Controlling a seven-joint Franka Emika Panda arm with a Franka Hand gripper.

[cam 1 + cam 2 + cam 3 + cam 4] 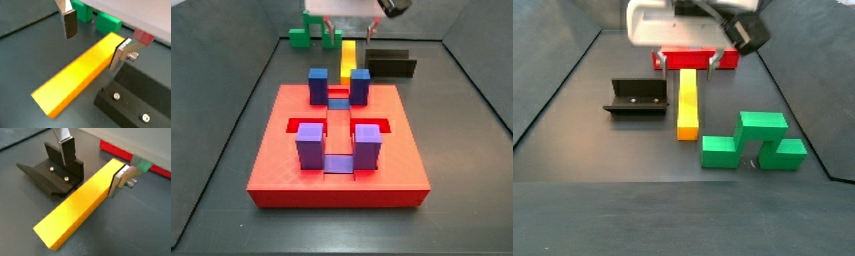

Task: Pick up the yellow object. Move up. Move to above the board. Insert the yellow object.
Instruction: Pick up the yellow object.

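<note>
**Q:** What does the figure show, and where does the task's piece lie?

**A:** A long, narrow yellow bar shading to orange, the yellow object (687, 102), lies flat on the dark floor of the enclosure. In a side view it runs lengthwise between the large flat red board (278, 160), with its upright blue and purple posts, and a cluster of green blocks (754, 140) near the opposite edge of the floor. The dark L-shaped fixture (635, 97) stands just beside the bar, apart from it.

**Q:** Where is the gripper, and what is its state?

**A:** The gripper (97, 37) is raised above the bar's middle. Its jaws stand spread. In both wrist views one silver finger (125, 54) seems to meet the bar, but only because of the camera angle; both fingers are still well above it, touching nothing. Nothing is held.

**Q:** Which step is in hand?

**A:** By judgement, the first: picking up the yellow object. The bar rests on the floor, so lifting, travel and insertion are not yet done.

**Q:** What does the next move call for?

**A:** Probably lowering the fingers to either side of the bar, then closing them on its two long side faces. Though the grasp falls near the middle, the free ends may tip or swing on lifting; a firm, square pinch seems advisable.
</note>
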